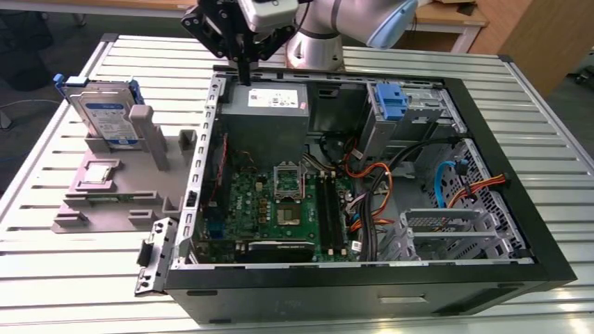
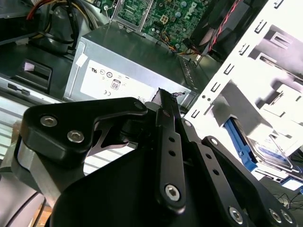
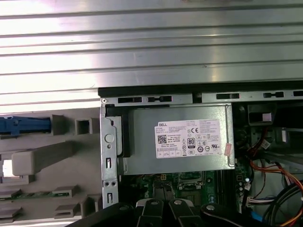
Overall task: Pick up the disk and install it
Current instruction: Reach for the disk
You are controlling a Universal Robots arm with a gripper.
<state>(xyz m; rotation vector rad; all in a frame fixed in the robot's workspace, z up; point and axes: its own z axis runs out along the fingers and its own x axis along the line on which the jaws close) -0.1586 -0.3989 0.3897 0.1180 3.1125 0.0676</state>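
Pincer [image 1: 244,78] hangs closed, empty, above the grey box [image 1: 264,117]; the disk [image 1: 104,117] (upright, well aside of it) wants jaws opened wide, aligned squarely.

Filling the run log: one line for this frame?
gripper: shut, empty, over power supply | disk: upright in grey stand, untouched | install: not done

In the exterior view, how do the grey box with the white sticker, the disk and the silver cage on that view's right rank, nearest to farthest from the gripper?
1. the grey box: right under the gripper, in a corner of the case.
2. the disk: upright outside the case, toward the exterior view's left.
3. the silver cage: opposite corner, exterior view's right.
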